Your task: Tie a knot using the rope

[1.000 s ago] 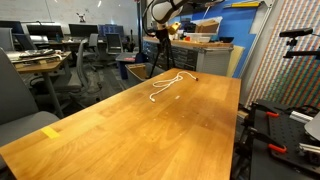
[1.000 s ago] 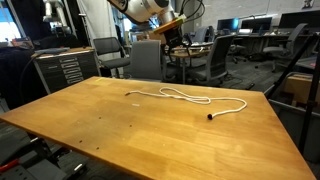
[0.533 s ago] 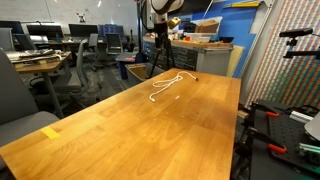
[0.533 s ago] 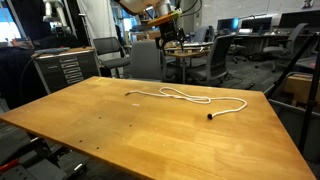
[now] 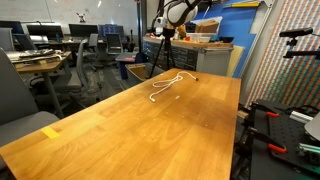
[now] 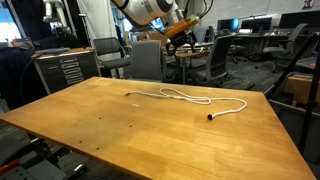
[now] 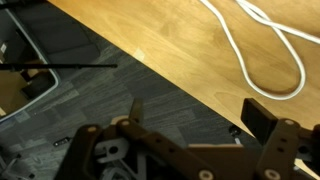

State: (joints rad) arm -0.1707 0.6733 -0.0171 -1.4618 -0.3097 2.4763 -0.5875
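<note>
The rope (image 5: 166,84) is a thin white cord lying in loose curves at the far end of the wooden table (image 5: 150,130). In the other exterior view the rope (image 6: 185,96) stretches across the table (image 6: 130,130), one dark tip (image 6: 210,116) pointing toward the near side. My gripper (image 5: 163,26) (image 6: 186,30) hangs high above and beyond the table's far edge, well clear of the cord. In the wrist view the gripper (image 7: 198,115) is open, with nothing between its fingers and dark floor beneath it. A loop of rope (image 7: 272,48) lies on the wood past the right fingertip (image 7: 262,118).
A black tripod (image 5: 158,55) stands behind the table's far end. Office chairs (image 6: 147,58) and a metal cabinet (image 6: 65,70) surround the table. A yellow tape patch (image 5: 50,131) marks the near corner. Black equipment (image 5: 290,115) stands beside the table.
The arm has barely moved above the table's far edge and the gripper has turned. The rope has not moved.
</note>
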